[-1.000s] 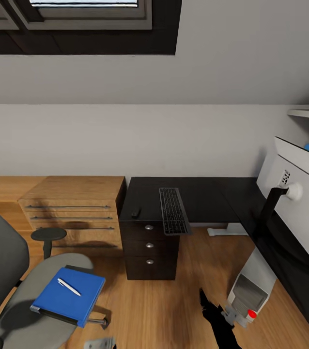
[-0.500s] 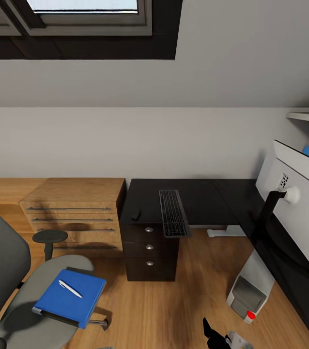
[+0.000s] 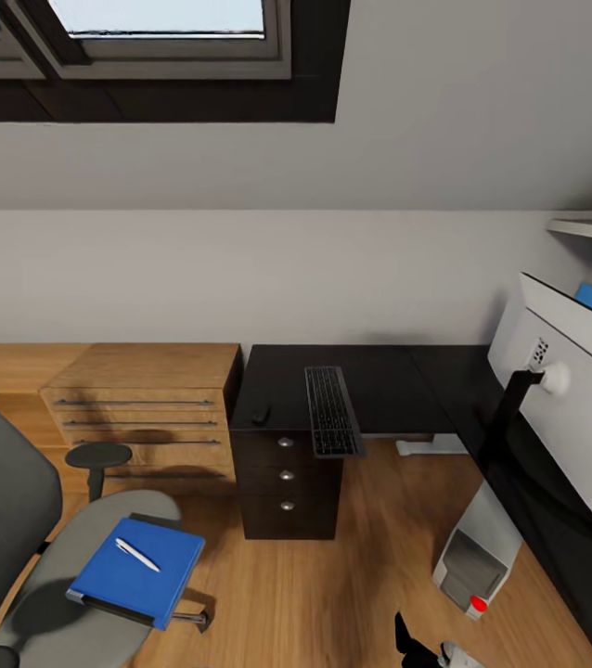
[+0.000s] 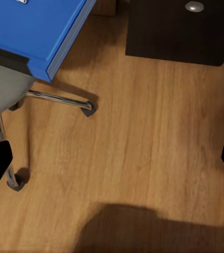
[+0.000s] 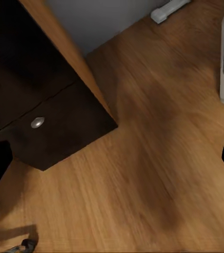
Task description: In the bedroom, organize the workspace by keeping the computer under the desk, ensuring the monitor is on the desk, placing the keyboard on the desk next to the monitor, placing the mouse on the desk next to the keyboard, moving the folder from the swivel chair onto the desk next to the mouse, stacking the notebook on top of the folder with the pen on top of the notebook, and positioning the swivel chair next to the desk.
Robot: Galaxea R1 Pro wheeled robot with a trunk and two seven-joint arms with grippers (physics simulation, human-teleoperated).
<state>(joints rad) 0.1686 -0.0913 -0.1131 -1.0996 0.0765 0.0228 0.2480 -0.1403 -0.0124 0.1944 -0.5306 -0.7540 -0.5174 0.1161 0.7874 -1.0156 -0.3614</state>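
Head view first: the folder (image 3: pixel 136 573) sits flat on the seat of the swivel chair (image 3: pixel 73 594), with the pen (image 3: pixel 135 554) lying loose on top of it. A dark slab peeks out under the folder's near edge, maybe the notebook, hard to say. The folder looks stiff, light and pretty slick, so the robot would probably do best pinching the edge that overhangs the seat front, and keeping it level or that pen rolls off. The pen is thin and likely a fiddly pinch across its middle.

Past the chair, the desk (image 3: pixel 379 376) carries the keyboard (image 3: pixel 332 410), hanging a bit over the desk's front edge, with the mouse (image 3: pixel 261 413) just beside it toward the chair. The monitor (image 3: pixel 570 408) stands on the desk's far wing, and the computer (image 3: pixel 475 557) is on the floor below it. The chair's armrest (image 3: pixel 98 456) sits between folder and wooden drawer unit (image 3: pixel 143 404) and could snag a lift.

Left wrist view: the left end effector (image 4: pixel 112 163) is spread wide over bare floor, empty, with the folder's corner and a chair caster (image 4: pixel 88 109) nearby.

Right wrist view: the right end effector (image 5: pixel 112 163) is likewise wide apart and empty, near the dark drawer pedestal (image 5: pixel 43 121) under the desk.
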